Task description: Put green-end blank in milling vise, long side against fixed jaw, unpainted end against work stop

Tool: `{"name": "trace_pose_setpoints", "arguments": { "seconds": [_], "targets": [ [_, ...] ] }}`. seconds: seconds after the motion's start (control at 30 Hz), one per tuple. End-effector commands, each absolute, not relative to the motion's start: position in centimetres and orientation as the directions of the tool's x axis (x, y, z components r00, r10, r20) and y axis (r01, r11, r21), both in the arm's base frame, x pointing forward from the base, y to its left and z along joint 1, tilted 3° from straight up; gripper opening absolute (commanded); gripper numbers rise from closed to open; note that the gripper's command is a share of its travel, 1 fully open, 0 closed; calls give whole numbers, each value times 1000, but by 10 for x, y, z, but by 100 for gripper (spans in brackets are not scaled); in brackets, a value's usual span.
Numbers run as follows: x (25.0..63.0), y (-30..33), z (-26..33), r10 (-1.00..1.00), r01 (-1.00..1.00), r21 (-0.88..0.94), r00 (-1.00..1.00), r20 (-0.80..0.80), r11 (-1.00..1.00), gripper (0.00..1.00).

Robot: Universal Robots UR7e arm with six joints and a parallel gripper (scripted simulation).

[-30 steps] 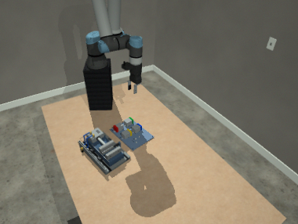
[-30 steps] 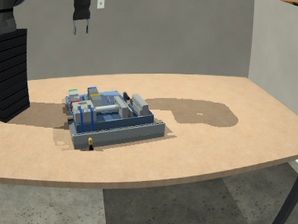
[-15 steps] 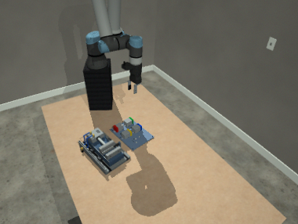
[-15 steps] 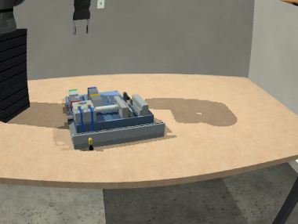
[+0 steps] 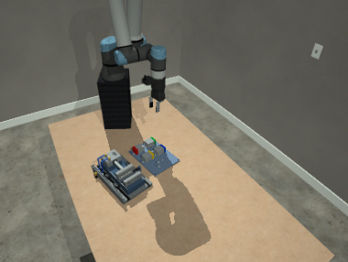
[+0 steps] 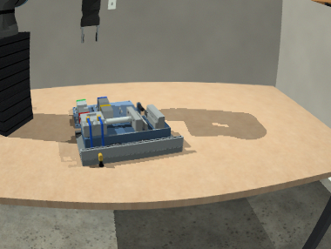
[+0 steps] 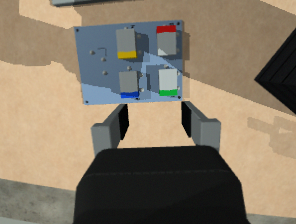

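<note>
While the end effector hangs released, four rectangular grey blanks dot the flat plate.

Lighting's pretty even and a bit flat, nothing blown out, no glare anywhere. Light seems to come from above and behind the arm: it throws a big hard-edged dark shadow across the tan wooden table top, plus a fainter one on the grey back wall. Everything's low-res and soft, with jaggy shadow edges. Some visible edge distortion.
</note>
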State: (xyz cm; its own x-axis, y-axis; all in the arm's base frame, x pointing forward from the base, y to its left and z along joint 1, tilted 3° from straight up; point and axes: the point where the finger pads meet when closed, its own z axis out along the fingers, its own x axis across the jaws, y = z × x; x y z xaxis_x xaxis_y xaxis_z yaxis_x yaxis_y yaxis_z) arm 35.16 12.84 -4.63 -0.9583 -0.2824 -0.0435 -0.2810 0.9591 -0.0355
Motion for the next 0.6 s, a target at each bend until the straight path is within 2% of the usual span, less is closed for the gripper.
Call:
{"name": "trace_pose_setpoints", "arguments": {
  "seconds": [0.0,0.57],
  "targets": [
    [356,126,-73,-283,-281,-37,-958,-48,959,100],
    [355,127,-67,-283,-281,-37,-958,-48,959,100]
  ]
}}
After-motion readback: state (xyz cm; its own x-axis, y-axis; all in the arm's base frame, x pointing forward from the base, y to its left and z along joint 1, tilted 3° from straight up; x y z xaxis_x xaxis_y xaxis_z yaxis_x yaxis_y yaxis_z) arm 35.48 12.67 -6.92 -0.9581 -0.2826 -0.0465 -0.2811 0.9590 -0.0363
